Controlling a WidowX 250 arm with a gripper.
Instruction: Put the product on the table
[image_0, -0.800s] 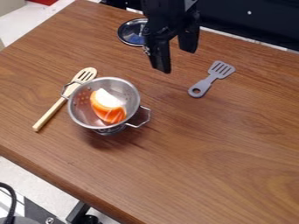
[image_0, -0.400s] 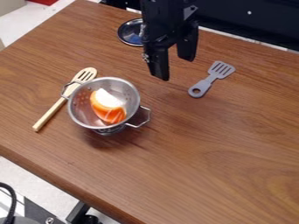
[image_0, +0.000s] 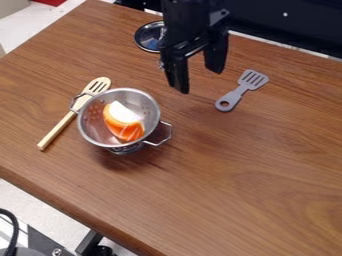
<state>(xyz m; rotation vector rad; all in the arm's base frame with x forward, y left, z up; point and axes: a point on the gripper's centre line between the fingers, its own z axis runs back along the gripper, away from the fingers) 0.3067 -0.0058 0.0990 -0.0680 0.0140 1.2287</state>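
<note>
My gripper (image_0: 200, 81) hangs open over the back part of the wooden table (image_0: 220, 195), with nothing between its fingers. It is up and to the right of a metal colander (image_0: 93, 132). Inside the colander lies an orange and white piece of food (image_0: 123, 122), leaning against the inner wall and apart from the gripper. The colander stands on the left half of the table.
A wooden slotted spoon (image_0: 57, 128) lies left of the colander, partly under its handle. A grey toy spatula (image_0: 241, 91) lies right of the gripper. Behind the arm is a round lid (image_0: 148, 37). The table's front edge runs along the lower left.
The gripper has come slightly downward in the view and a little to the left, turning slightly. The colander, the food piece and the utensils have stayed put.
</note>
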